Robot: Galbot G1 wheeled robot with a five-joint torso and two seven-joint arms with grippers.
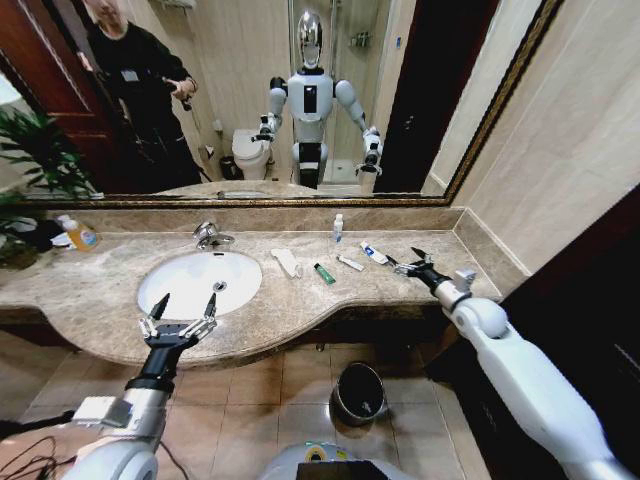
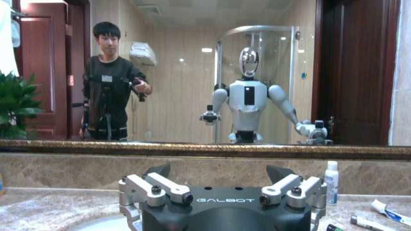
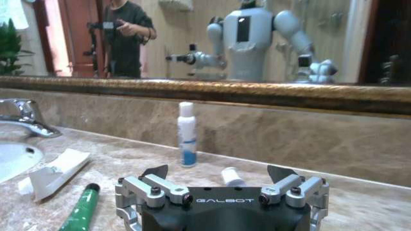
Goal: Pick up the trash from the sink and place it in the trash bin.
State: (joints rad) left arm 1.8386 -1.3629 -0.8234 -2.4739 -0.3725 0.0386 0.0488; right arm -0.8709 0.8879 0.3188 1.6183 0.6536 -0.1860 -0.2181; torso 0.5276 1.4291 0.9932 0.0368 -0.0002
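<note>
The trash lies on the marble counter to the right of the sink, not in the basin: a white wrapper, a green stick, two white tubes and a small white-capped bottle by the mirror. My right gripper is open, low over the counter just right of the nearer tube. The right wrist view shows that tube's end ahead between the open fingers, with the bottle beyond, and the wrapper and green stick off to the left. My left gripper hangs open over the sink's front rim. The trash bin stands on the floor below the counter.
A chrome tap stands behind the basin. An orange-labelled soap bottle and a plant are at the far left. The mirror runs along the back wall; a side wall closes the counter's right end.
</note>
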